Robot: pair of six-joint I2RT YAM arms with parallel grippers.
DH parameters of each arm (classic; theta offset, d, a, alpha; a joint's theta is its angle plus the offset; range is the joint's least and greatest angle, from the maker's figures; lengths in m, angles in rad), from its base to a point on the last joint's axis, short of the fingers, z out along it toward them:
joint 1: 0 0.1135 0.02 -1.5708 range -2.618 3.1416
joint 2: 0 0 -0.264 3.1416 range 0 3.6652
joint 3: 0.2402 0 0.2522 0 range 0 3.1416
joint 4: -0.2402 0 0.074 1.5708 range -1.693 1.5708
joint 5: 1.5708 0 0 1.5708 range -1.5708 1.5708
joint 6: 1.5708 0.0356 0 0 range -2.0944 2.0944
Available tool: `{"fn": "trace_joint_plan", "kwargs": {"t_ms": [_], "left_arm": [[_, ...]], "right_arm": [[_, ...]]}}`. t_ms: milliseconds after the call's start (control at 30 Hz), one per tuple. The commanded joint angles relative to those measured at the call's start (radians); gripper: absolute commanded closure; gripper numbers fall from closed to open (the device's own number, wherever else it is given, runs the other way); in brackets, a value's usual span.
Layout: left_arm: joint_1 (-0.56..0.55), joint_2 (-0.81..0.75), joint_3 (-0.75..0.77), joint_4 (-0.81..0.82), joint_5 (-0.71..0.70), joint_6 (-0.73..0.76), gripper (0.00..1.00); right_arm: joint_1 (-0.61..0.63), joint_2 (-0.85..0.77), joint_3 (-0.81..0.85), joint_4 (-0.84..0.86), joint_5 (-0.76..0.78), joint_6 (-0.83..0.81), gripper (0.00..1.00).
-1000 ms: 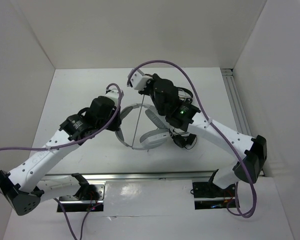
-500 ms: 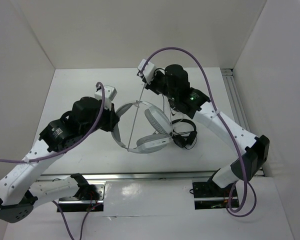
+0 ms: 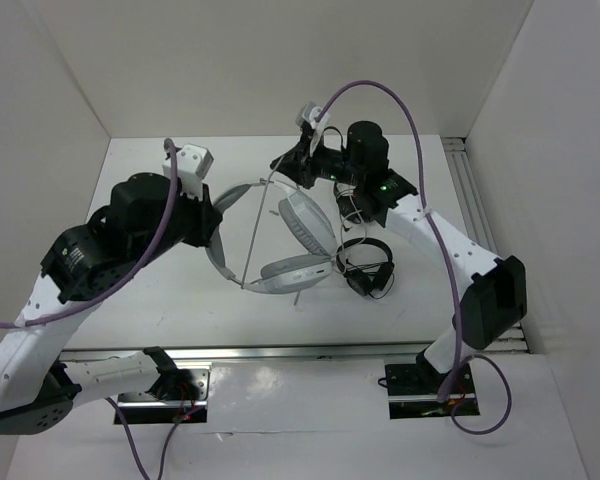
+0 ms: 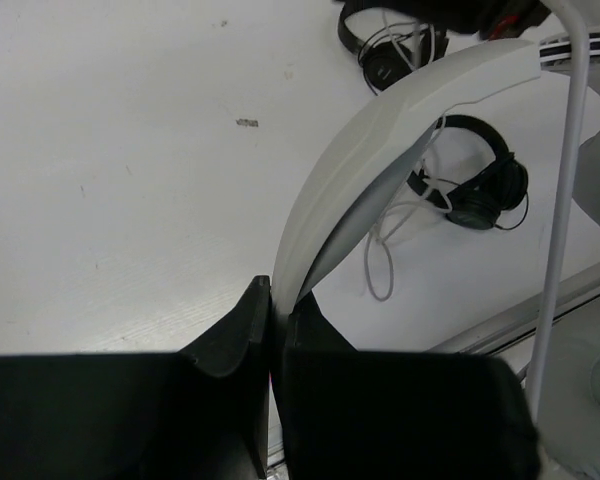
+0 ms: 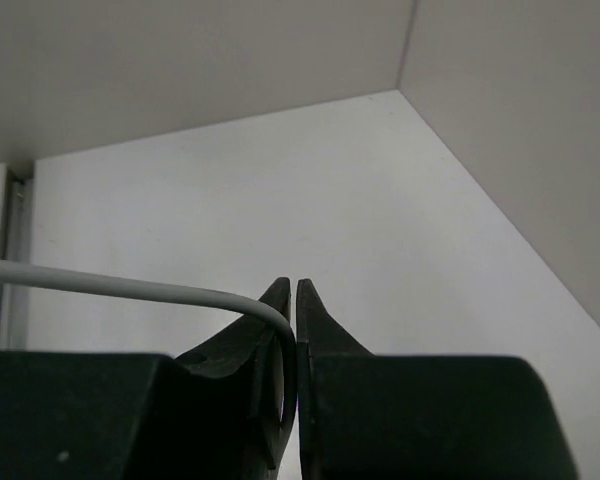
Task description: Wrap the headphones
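**Headphones held up between two arms, cable taut**

Left jaws, nearest the bases: closed tight on the headband (image 4: 380, 150), no gap showing in the wrist view. The band rose out of them and curved away to the right.

Headphones (image 3: 305, 225): over mid-bench (image 3: 230, 320), just right of the left jaws. The band arched toward the left jaws and the two oval cups sat one behind the other. Could not tell whether the near cup (image 3: 295, 272) touched the bench.

Cable (image 3: 261, 230): thin and grey, it ran straight and tight from beside the near cup, across the opening of the band, up to the right jaws.

Black headset (image 3: 368, 268): lay flat on the bench just right of the near cup, apart from it. A pale cord (image 4: 378, 262) looped beside it.

Second black headset (image 4: 385, 55): farther back, partly hidden under the right arm.

Right jaws, farthest back: pinched together on the cable. In the wrist view it came in from the left and bent down between the fingertips.
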State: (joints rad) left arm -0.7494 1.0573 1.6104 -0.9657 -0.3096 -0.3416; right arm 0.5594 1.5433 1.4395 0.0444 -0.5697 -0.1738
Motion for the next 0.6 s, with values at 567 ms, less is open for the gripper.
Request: {"fn": "trace_joint_plan", "kwargs": {"t_ms": [567], "left_arm": [[0.106, 0.244, 0.456, 0.134, -0.302, -0.177, 1.00]], "right_arm": [[0.160, 0.436, -0.396, 1.146, -0.208, 0.755, 0.90]]}}
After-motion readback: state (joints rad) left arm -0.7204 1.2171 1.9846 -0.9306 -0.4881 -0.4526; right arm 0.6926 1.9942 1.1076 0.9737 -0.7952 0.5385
